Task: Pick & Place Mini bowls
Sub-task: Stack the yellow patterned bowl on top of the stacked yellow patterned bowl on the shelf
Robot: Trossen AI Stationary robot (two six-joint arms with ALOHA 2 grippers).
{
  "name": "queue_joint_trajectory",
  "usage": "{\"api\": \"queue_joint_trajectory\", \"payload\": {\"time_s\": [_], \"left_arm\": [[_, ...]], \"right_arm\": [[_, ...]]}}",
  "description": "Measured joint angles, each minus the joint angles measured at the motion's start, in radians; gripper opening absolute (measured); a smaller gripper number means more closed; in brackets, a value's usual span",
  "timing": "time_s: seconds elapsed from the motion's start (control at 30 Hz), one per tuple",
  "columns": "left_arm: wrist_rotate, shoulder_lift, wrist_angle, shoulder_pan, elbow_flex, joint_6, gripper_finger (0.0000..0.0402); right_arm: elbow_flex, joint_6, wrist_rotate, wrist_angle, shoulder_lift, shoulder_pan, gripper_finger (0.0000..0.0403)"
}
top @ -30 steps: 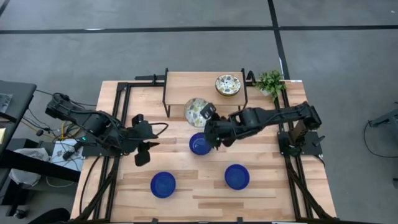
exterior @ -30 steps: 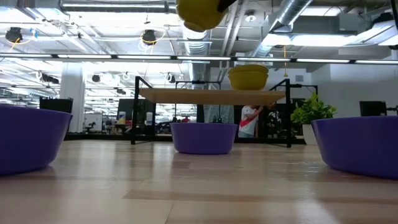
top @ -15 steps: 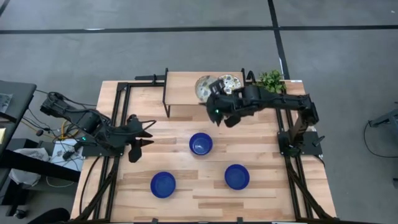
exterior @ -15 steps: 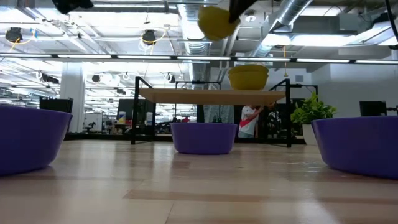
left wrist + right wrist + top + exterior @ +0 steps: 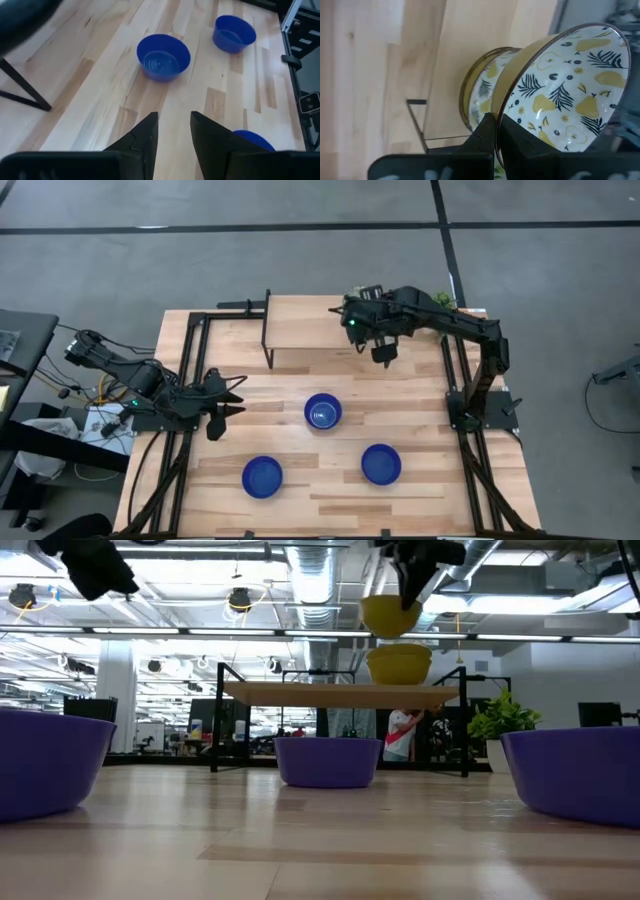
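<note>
The right gripper (image 5: 496, 131) pinched the rim of a patterned bowl (image 5: 565, 95), hanging just above the second bowl (image 5: 399, 664) on the shelf (image 5: 340, 693). The left gripper (image 5: 172, 131) waited, fingers part-spread, empty, over the counter (image 5: 290, 440).

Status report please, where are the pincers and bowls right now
Right pincer shut on patterned bowl, above second patterned bowl on shelf. Left pincer empty, parted, hovering table-left. Three blue bowls on table. Nothing blocking.

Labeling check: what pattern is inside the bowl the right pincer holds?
Cream bowl with yellow pears and dark leaves, best in the right wrist view.
</note>
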Motion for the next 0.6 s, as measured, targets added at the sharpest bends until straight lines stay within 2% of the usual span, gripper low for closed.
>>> {"api": "queue_joint_trajectory", "payload": {"time_s": [0.23, 0.47, 0.6], "left_arm": [[0.000, -0.090, 0.095, 0.000, -0.060, 0.076, 0.0113], [0.000, -0.182, 0.096, 0.000, -0.095, 0.093, 0.0112], [0.000, -0.204, 0.096, 0.000, -0.123, 0.097, 0.0113]], "right_arm": [[0.000, 0.009, -0.077, -0.005, 0.000, -0.052, 0.0000], [0.000, 0.028, -0.088, -0.013, 0.000, -0.084, 0.0000], [0.000, 0.036, -0.134, -0.013, 0.000, -0.098, 0.0000]]}}
